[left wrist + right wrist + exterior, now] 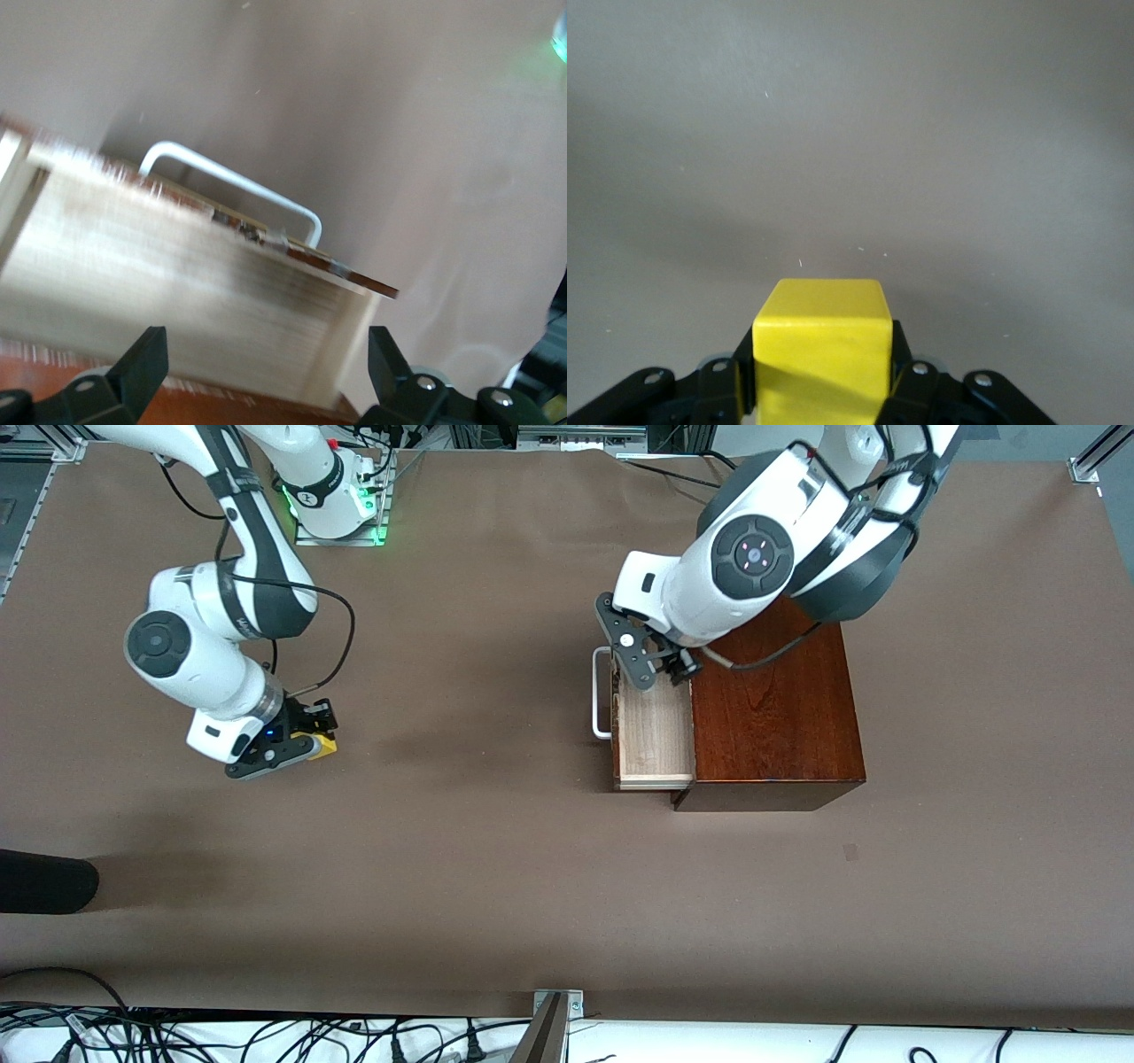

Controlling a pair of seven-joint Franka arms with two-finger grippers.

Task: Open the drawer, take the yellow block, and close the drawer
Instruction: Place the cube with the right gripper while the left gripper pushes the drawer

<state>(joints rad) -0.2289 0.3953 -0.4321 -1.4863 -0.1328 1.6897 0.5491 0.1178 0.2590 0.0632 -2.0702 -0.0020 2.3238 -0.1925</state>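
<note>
The yellow block sits clamped between the fingers of my right gripper, well above the brown table toward the right arm's end. The drawer of the reddish-brown wooden box stands pulled out, its pale wood interior bare where it shows. Its white bar handle faces the right arm's end. My left gripper hangs open over the drawer's end nearest the arm bases, holding nothing.
The right arm's base with a green light stands at the table's edge by the robots. A dark object pokes in at the right arm's end, nearer the camera. Cables and a metal bracket line the front edge.
</note>
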